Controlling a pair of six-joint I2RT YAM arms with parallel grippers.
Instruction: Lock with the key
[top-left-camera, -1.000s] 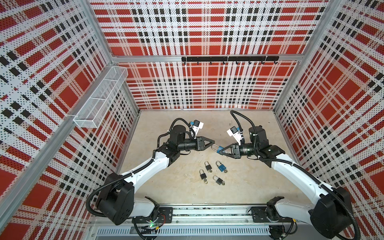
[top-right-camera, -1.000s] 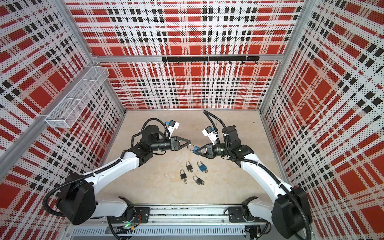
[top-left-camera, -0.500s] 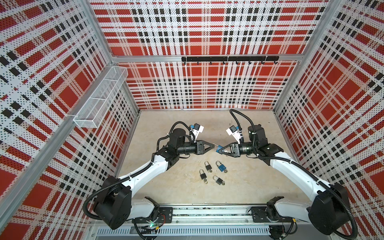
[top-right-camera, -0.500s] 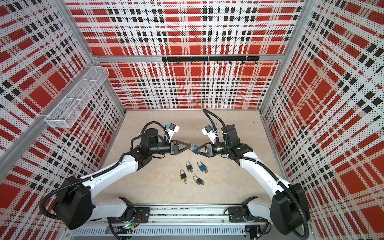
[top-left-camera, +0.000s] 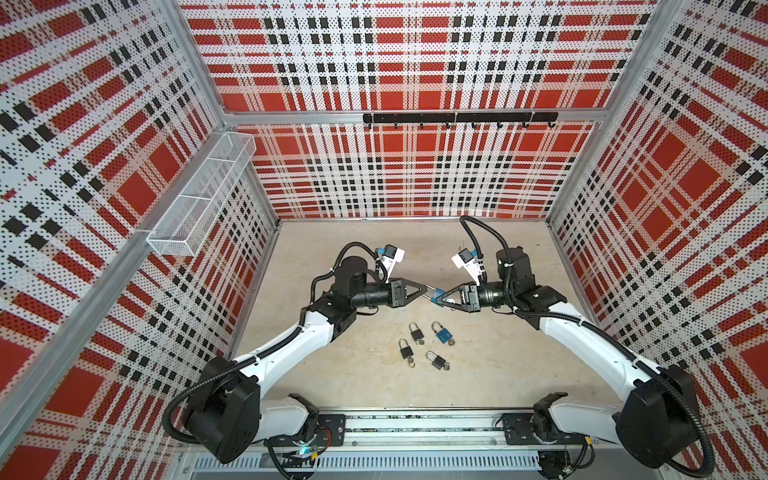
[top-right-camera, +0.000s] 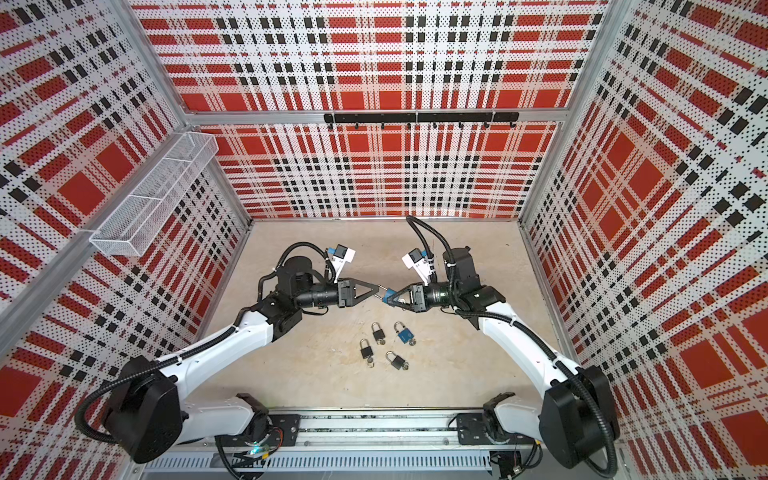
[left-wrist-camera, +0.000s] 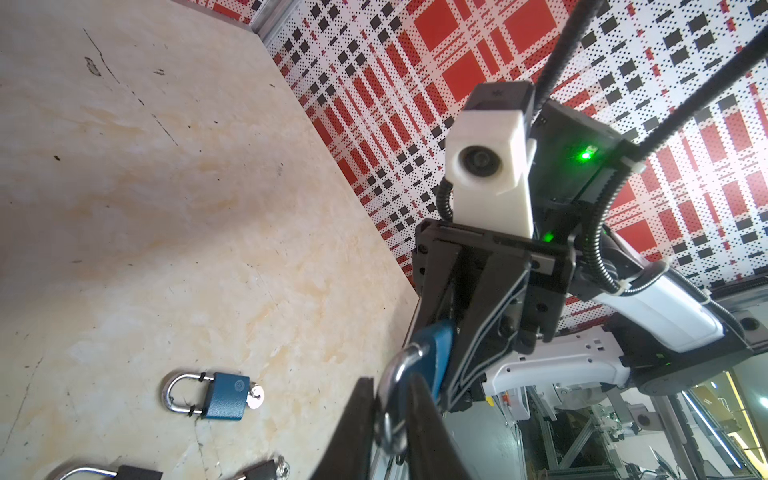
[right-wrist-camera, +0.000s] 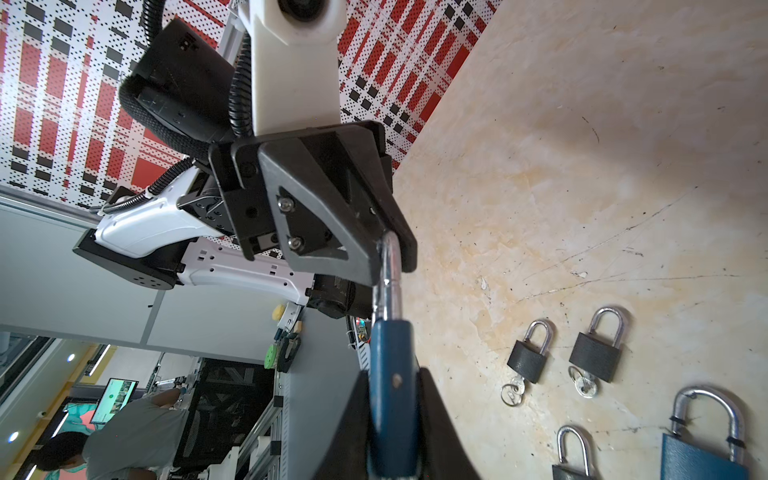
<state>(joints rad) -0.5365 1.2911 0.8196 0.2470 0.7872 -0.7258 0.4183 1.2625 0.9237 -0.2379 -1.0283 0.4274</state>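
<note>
Red plaid walls (top-left-camera: 415, 62) close in a beige worktop (top-left-camera: 353, 374), and in both top views the left claw (top-left-camera: 424, 288) and the right claw (top-left-camera: 437, 299) meet tip to tip above it, the held blue padlock (top-left-camera: 436, 296) between them, while three black padlocks (top-left-camera: 414, 333) and a loose blue padlock (top-left-camera: 441, 334) lie flat near them, toward the arm bases. From the left wrist, the left claw (left-wrist-camera: 390, 411) is narrow and pinches the silver shackle (left-wrist-camera: 388, 378), and the loose blue padlock (left-wrist-camera: 226, 397), a key (left-wrist-camera: 254, 397) in it, lies apart. From the right wrist, the right claw (right-wrist-camera: 390, 415) is closed on the blue body (right-wrist-camera: 390, 361), whose shackle (right-wrist-camera: 388, 282) runs into the left claw's (right-wrist-camera: 386, 249) tips.
</note>
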